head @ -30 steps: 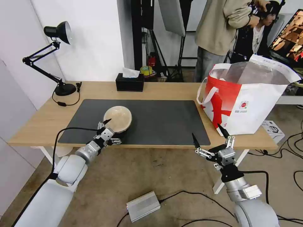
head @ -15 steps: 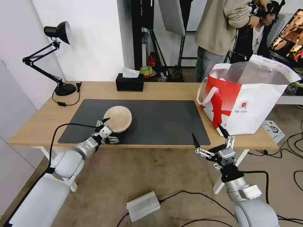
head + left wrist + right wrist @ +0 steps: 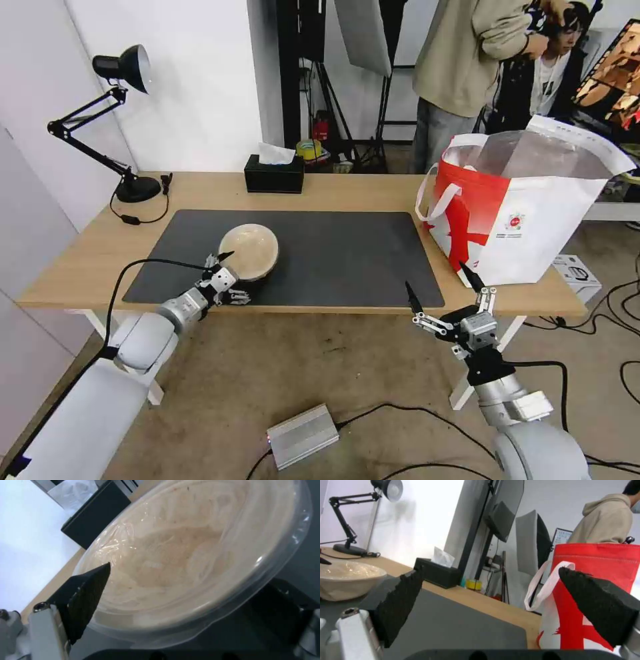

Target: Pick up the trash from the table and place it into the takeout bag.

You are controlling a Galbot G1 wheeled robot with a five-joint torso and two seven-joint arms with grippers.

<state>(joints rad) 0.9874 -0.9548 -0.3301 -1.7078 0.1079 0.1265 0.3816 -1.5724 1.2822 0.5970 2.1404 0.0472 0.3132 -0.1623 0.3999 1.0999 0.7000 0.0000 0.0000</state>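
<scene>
- Since a second ago, my left claw has barely shifted at the beige bowl, though the arm behind it has dropped lower.
- Its fingers are apart, straddling the bowl's near rim without clamping.
- My right claw hangs spread wide, off the table edge.
- Only this bowl is left on the table; the takeout bag stands well off to the left claw's right.

Light-wood table, grey mat, lamp, tissue box, takeout bag

Overhead head view, close wrist views
</scene>
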